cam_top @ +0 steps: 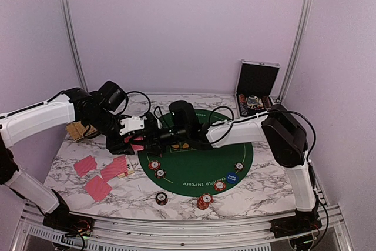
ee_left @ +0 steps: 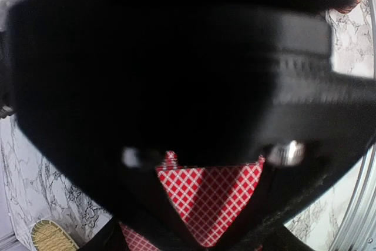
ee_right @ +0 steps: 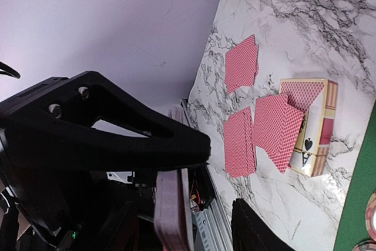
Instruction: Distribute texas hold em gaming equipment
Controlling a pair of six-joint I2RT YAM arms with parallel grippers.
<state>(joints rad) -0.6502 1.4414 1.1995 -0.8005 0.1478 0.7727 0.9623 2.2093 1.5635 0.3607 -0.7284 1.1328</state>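
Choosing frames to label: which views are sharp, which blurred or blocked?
Top external: evenly lit, sharp across the green mat. Left wrist: a dark unfocused mass fills most; only the checked cards read clearly. Right wrist: marble table sharp, near finger and pink stack blurred.

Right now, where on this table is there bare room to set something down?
Bare marble right of the green mat; also the mat's middle, between the chips and the blue disc. Crowded on the left: cards and card box.
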